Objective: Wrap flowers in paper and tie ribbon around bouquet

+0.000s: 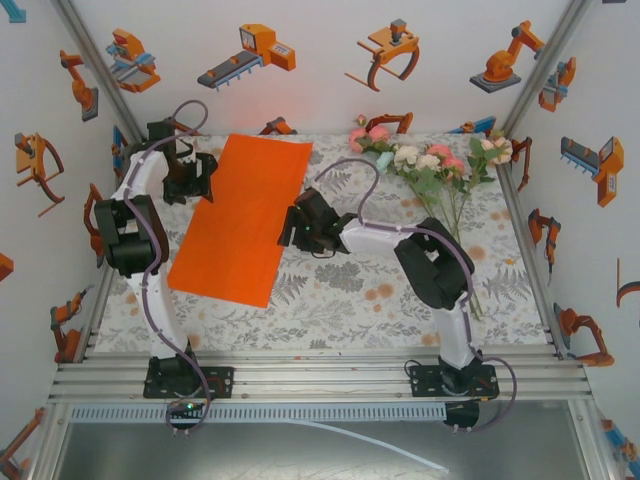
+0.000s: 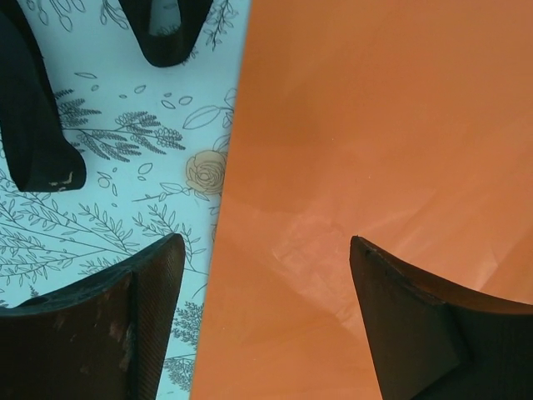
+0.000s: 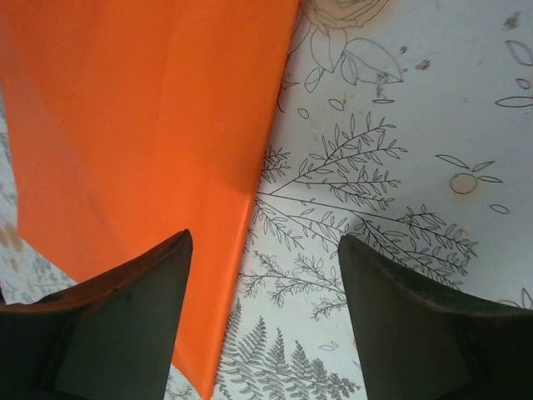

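Observation:
The orange paper (image 1: 240, 215) lies flat on the floral tablecloth, left of centre. My left gripper (image 1: 197, 178) stands open over its left edge; in the left wrist view the gripper (image 2: 266, 250) has one finger (image 2: 154, 308) over the cloth and the other over the paper (image 2: 375, 125). My right gripper (image 1: 293, 226) is open at the paper's right edge, and seen from its wrist (image 3: 265, 246) it straddles the border of the paper (image 3: 141, 117). The flowers (image 1: 430, 162) lie at the back right, stems towards the front. Two black curved bands (image 2: 33, 125) left of the paper may be the ribbon.
The right arm's elbow (image 1: 435, 265) sits over the flower stems. Metal frame rails (image 1: 320, 375) run along the near edge, and walls printed with robot pictures close in both sides and the back. Bare cloth (image 1: 350, 290) stretches in front of the paper.

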Available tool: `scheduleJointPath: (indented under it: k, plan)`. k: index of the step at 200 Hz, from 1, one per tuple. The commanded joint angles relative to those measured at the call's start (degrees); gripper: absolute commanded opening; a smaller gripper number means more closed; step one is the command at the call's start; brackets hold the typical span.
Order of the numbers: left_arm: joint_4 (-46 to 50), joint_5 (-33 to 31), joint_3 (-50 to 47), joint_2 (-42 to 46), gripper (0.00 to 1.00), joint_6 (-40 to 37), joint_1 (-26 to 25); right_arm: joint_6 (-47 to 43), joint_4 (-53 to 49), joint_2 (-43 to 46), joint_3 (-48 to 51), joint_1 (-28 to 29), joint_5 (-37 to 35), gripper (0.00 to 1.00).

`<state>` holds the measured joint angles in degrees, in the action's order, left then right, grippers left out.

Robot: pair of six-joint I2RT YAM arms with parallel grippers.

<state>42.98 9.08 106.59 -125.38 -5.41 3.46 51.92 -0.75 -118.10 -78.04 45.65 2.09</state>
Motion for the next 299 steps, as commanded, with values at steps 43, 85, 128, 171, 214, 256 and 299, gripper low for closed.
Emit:
scheduleJointPath:
  k: [43,85,128,171,214,256,299]
  plan:
    - [4.0,2.5,4.3,-4.4,0.68,-3.5,0.3,0.8,2.5,-2.3,-2.8,0.7,-1.0,0.43]
    - [4.4,2.4,6.0,-6.5,0.65,-2.9,0.3,1.0,2.5,-3.7,-3.9,0.8,-0.7,0.36]
    - [5.0,2.3,6.4,-7.8,0.62,-2.7,0.3,1.1,1.7,-5.3,-5.6,0.9,-0.7,0.24]
    - [6.0,2.9,7.5,-8.3,0.52,-2.6,0.4,1.1,0.8,-6.3,-6.9,0.9,-0.8,0.21]
    - [6.5,3.2,8.2,-7.8,0.47,-2.5,0.4,1.1,0.3,-6.8,-7.2,0.9,-1.5,0.19]
    - [7.0,3.8,9.0,-7.1,0.39,-1.9,0.4,1.1,-0.2,-7.2,-7.7,0.9,-1.6,0.19]
    - [7.6,3.3,9.0,-5.4,0.31,-1.6,0.4,1.1,-0.6,-7.5,-8.1,0.9,-1.6,0.19]
